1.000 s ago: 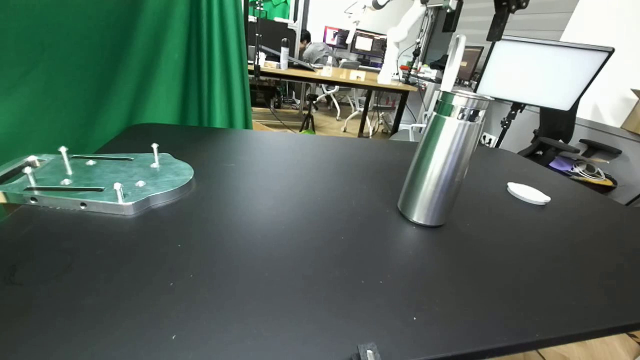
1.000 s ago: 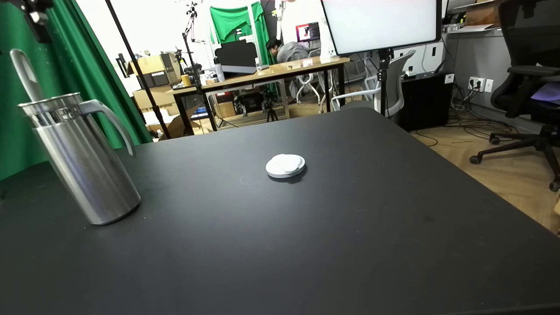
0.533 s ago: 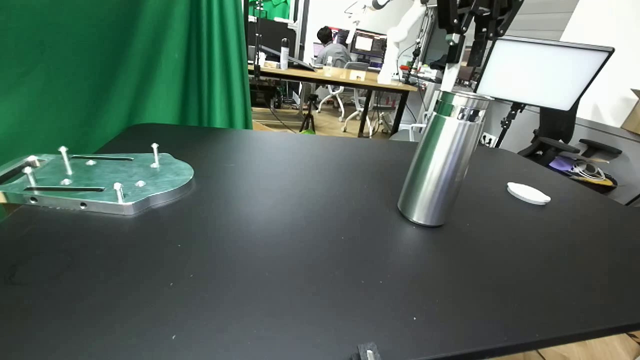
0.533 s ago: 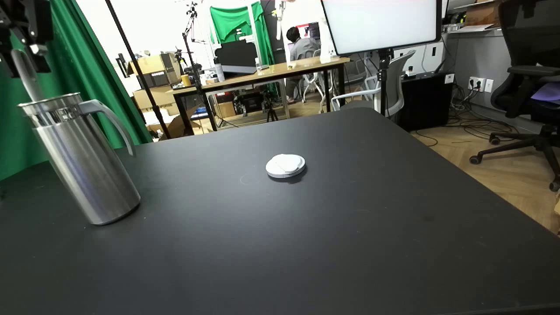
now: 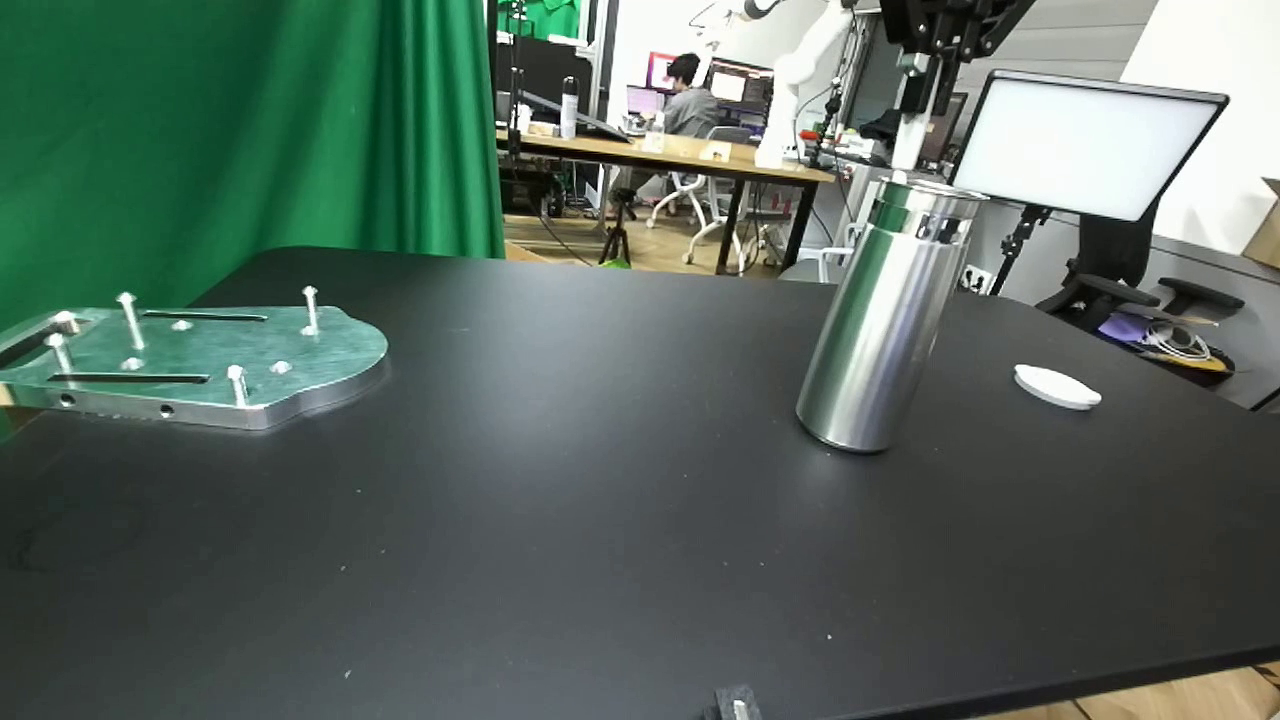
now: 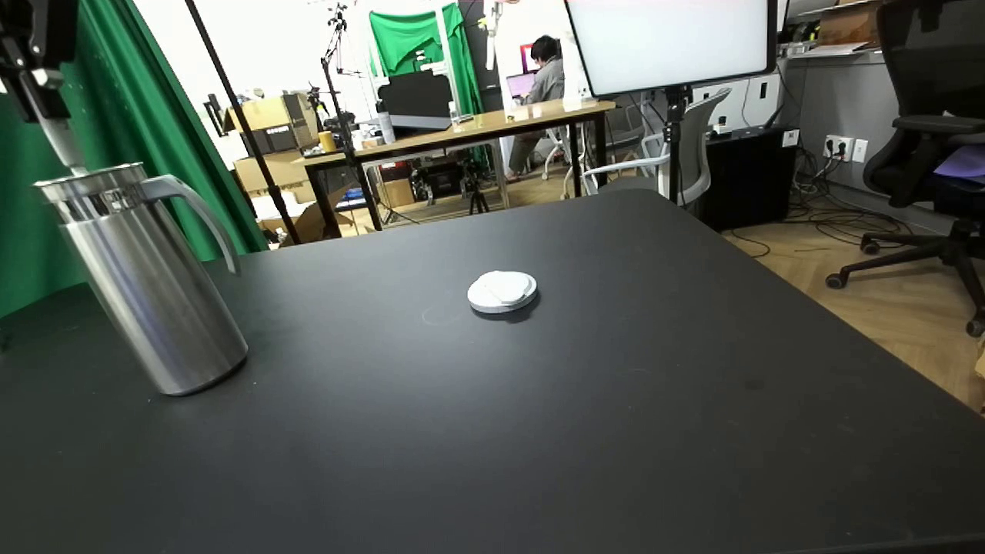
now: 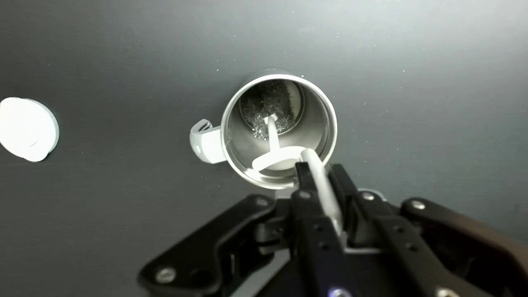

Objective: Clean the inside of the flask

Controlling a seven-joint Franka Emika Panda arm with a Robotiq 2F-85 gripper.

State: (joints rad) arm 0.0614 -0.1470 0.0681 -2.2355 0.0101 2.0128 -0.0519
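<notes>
The flask is a brushed-steel jug (image 5: 885, 320) standing on the black table, with a pale grey handle (image 6: 196, 211) on its side. Looking down in the wrist view, its round mouth is uncovered and the inner wall (image 7: 317, 123) shows. A brush with a white grip (image 7: 276, 159) reaches into it, its dark bristles (image 7: 264, 99) down at the bottom. My gripper (image 7: 320, 168) is above the rim, its black fingers shut on the upper part of that white grip. In an exterior view the brush's thin neck (image 6: 77, 169) shows just over the rim.
A round white lid (image 6: 502, 292) lies on the table, on the jug's handle side. A thick metal plate with upright bolts (image 5: 200, 350) sits at the table's far end from it. A large light panel (image 5: 1090, 145) stands behind the table.
My gripper has come down over the brush's grip and closed on it. The grip has shifted slightly upward, and its thinner lower end has come out above the rim. The flask stays put.
</notes>
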